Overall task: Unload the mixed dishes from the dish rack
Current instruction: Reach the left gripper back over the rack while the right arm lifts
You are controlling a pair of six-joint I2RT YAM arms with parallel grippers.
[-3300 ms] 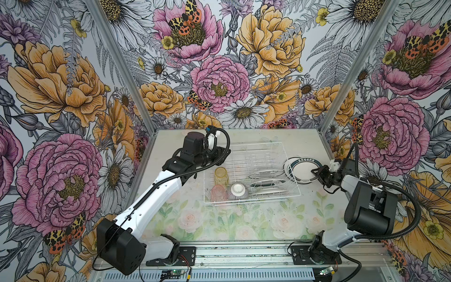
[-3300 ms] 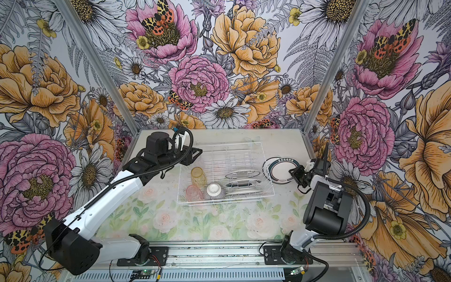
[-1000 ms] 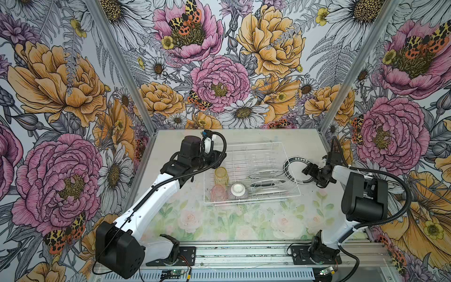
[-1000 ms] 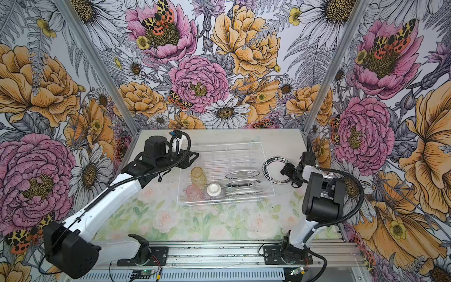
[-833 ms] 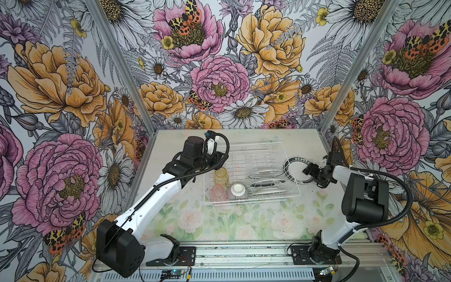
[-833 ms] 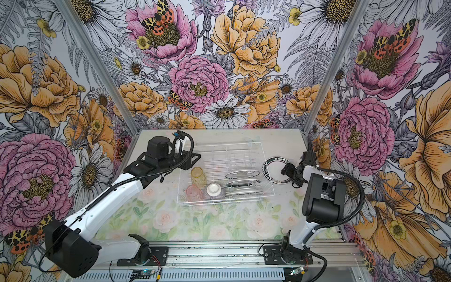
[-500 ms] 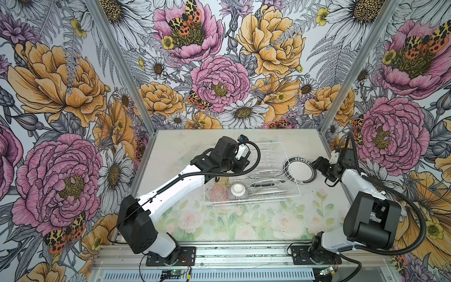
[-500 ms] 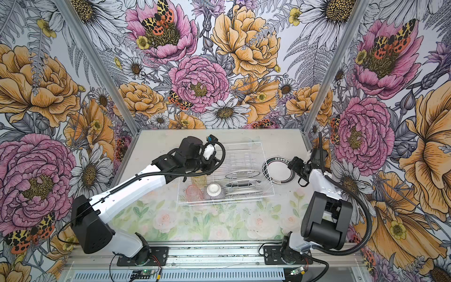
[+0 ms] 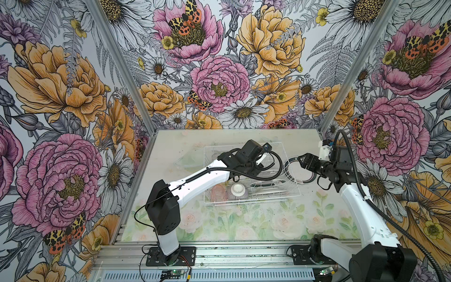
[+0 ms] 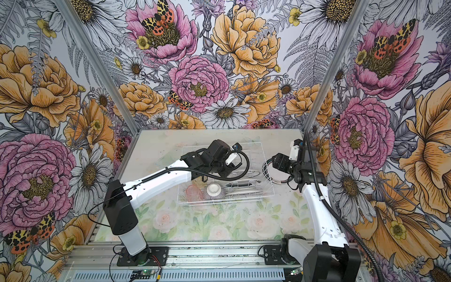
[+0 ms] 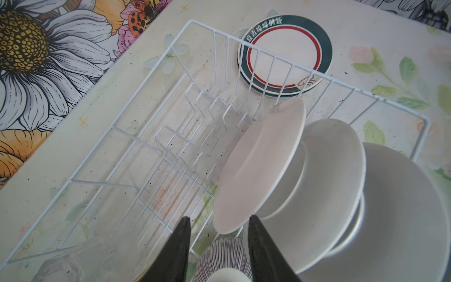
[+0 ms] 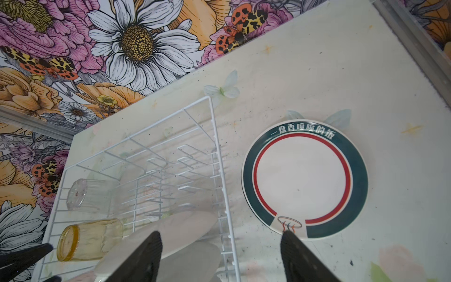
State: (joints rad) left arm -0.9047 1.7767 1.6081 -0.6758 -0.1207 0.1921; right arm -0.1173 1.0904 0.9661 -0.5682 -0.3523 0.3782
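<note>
The white wire dish rack (image 9: 268, 197) (image 10: 219, 202) holds three white plates (image 11: 258, 168) standing in its slots. A striped bowl (image 9: 238, 190) (image 11: 224, 254) sits upside down beside a pink tumbler (image 9: 218, 191). An amber tumbler (image 12: 90, 239) and a clear tumbler (image 12: 80, 194) stand upside down. My left gripper (image 11: 219, 216) hangs open over the bowl, its fingers either side of the nearest plate's lower edge. My right gripper (image 12: 221, 232) (image 9: 303, 161) stands wide open above the rack's right wall, gripping nothing.
A stack of dark-rimmed plates (image 12: 305, 180) (image 9: 302, 177) lies flat on the table just right of the rack. The booth's metal corner post (image 12: 415, 41) and floral walls close in behind. Bare table (image 9: 244, 224) runs along the front.
My left arm has swung from the rack's back-left corner to over the plates and bowl. My right gripper has lifted off the stacked plates and shifted toward the rack's right wall.
</note>
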